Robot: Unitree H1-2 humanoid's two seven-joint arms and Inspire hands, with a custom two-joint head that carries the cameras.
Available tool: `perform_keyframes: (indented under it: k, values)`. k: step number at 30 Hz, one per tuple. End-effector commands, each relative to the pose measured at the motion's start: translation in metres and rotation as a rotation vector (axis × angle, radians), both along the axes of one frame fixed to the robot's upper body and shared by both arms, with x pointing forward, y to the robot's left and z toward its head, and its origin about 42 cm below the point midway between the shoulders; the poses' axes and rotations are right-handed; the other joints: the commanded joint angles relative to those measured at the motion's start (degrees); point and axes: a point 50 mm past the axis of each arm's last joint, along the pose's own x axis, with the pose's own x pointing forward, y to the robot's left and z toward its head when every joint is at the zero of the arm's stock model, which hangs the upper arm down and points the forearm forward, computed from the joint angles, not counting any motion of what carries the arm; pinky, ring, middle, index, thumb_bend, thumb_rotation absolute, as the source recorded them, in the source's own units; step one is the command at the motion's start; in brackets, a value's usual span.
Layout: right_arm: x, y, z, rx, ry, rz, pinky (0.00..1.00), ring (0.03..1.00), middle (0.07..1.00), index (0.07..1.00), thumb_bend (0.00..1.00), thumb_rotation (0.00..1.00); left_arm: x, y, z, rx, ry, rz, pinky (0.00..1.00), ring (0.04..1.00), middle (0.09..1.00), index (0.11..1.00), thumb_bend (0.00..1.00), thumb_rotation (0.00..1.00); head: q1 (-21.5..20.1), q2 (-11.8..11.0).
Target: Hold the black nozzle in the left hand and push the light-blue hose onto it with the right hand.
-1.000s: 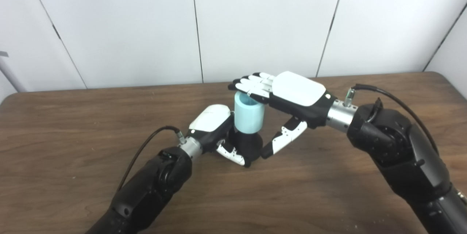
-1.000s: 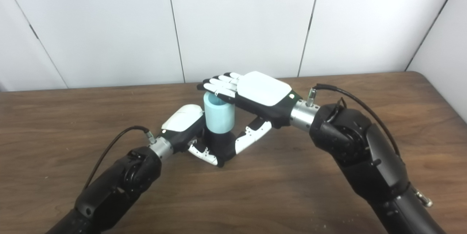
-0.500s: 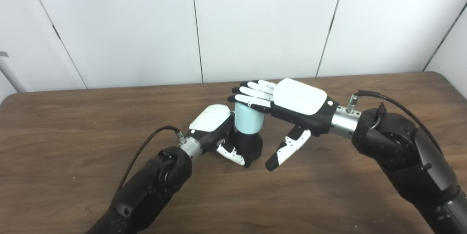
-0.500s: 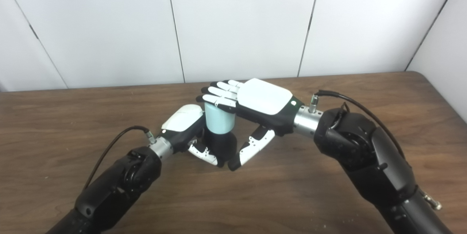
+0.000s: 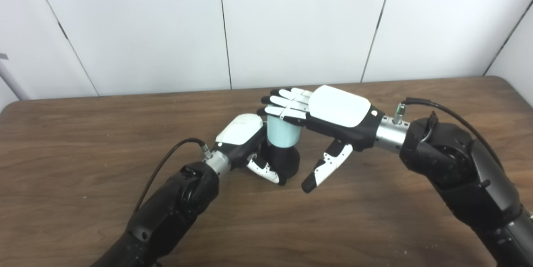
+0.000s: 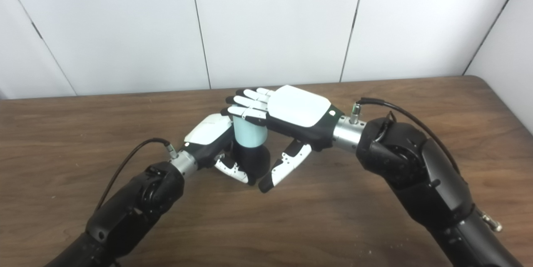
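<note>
The black nozzle (image 5: 286, 162) stands upright on the table, and my left hand (image 5: 243, 140) is shut on it from the left. The light-blue hose (image 5: 283, 132) sits pushed down over the nozzle's top, so only a short blue length shows. My right hand (image 5: 329, 113) lies flat, palm down, on the hose's top, its fingers (image 5: 283, 102) spread and straight and its thumb (image 5: 325, 169) hanging down apart from the nozzle. The hose's opening is hidden under the right hand. In the right eye view the hose (image 6: 249, 131) and nozzle (image 6: 254, 160) stand the same way.
A brown wooden table (image 5: 83, 133) carries the work, with white wall panels behind its far edge. A black cable (image 5: 166, 167) loops from my left wrist, and another cable (image 5: 449, 113) arches over my right forearm.
My right hand has pressed down on the hose, which shows less blue. The right thumb still hangs beside the nozzle. The camera has tilted slightly.
</note>
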Motion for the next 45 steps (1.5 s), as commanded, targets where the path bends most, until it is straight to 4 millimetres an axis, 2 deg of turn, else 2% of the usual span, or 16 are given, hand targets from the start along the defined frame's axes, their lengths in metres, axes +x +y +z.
perform_keyframes:
  k: [1, 9, 14, 25, 29, 35, 43, 45]
  values:
    - [0.002, -0.007, 0.0, -0.064, 0.049, -0.017, 1.0, 1.0, 1.0, 0.954, 0.73, 0.92, -0.018, 0.03, -0.055, 0.218, 0.177, 0.028, 0.38, 0.445, 0.446, 0.494, 0.53, 0.0, -0.09, 0.03]
    - [-0.002, -0.009, -0.004, -0.081, 0.111, -0.064, 1.0, 1.0, 1.0, 0.967, 0.76, 0.93, -0.019, 0.029, -0.055, 0.211, 0.179, 0.031, 0.37, 0.435, 0.427, 0.496, 0.52, 0.0, -0.26, 0.3]
    - [-0.003, -0.003, -0.01, -0.08, 0.121, -0.064, 1.0, 1.0, 1.0, 0.975, 0.79, 0.95, -0.018, 0.027, -0.054, 0.205, 0.18, 0.032, 0.35, 0.416, 0.415, 0.496, 0.52, 0.0, -0.08, 0.5]
    - [-0.009, 0.015, -0.013, -0.065, 0.124, -0.009, 1.0, 1.0, 1.0, 0.983, 0.76, 0.93, -0.019, 0.026, -0.053, 0.197, 0.176, 0.026, 0.33, 0.411, 0.423, 0.495, 0.52, 0.0, -0.13, 0.86]
    - [-0.011, 0.014, -0.013, -0.06, 0.122, 0.013, 1.0, 1.0, 1.0, 0.983, 0.78, 0.94, -0.019, 0.025, -0.053, 0.2, 0.176, 0.034, 0.35, 0.424, 0.428, 0.496, 0.53, 0.0, -0.05, 0.85]
    - [-0.015, 0.011, -0.012, -0.052, 0.112, 0.061, 1.0, 1.0, 1.0, 0.981, 0.78, 0.94, -0.018, 0.026, -0.054, 0.196, 0.177, 0.037, 0.32, 0.386, 0.402, 0.495, 0.52, 0.0, -0.08, 0.94]
    - [-0.016, 0.007, -0.01, -0.039, 0.097, 0.104, 1.0, 0.996, 0.983, 0.936, 0.77, 0.91, -0.017, 0.027, -0.051, 0.187, 0.176, 0.039, 0.33, 0.395, 0.412, 0.498, 0.52, 0.0, -0.01, 1.14]
    - [-0.016, 0.004, -0.008, -0.027, 0.086, 0.12, 1.0, 0.978, 0.954, 0.911, 0.76, 0.89, -0.016, 0.029, -0.05, 0.184, 0.175, 0.039, 0.34, 0.397, 0.409, 0.498, 0.52, 0.0, -0.03, 1.21]
